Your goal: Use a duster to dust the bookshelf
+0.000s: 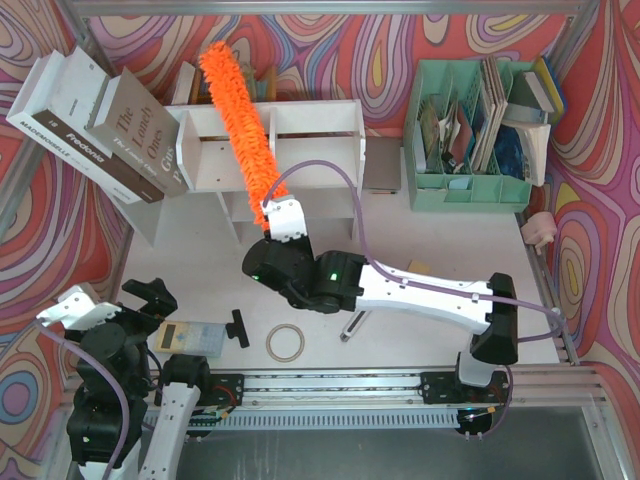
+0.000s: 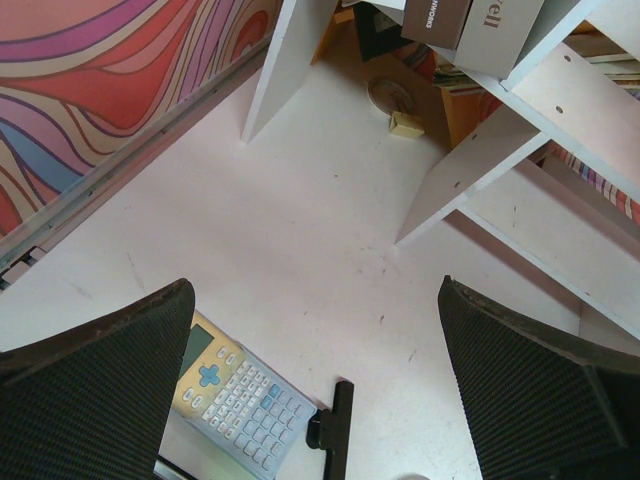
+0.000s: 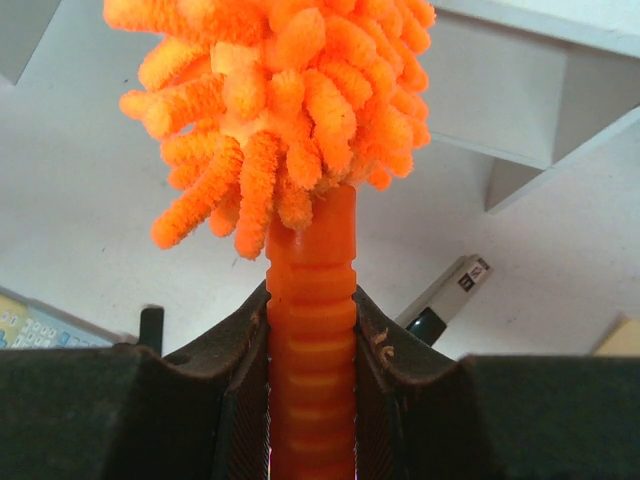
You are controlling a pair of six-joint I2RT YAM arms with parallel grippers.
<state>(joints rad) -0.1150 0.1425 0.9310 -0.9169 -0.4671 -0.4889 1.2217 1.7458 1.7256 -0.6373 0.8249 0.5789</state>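
Gripping one duster [image 1: 240,130], right jaws; one bookshelf [image 1: 312,113], several books [image 1: 130,135].

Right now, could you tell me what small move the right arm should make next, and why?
Probably sweep the duster sideways along the bookshelf top: the right gripper is shut on its handle, and the fluffy head lies across the shelf in the top view.

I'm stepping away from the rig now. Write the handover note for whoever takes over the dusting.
Left gripper: open, empty, over the table by the calculator.
Right gripper: shut on the duster by its handle.
Duster head slants across the bookshelf, tip past its top edge.
Done: duster picked up, brought to the shelf.
Left: the dusting itself; how much is wiped cannot be told.
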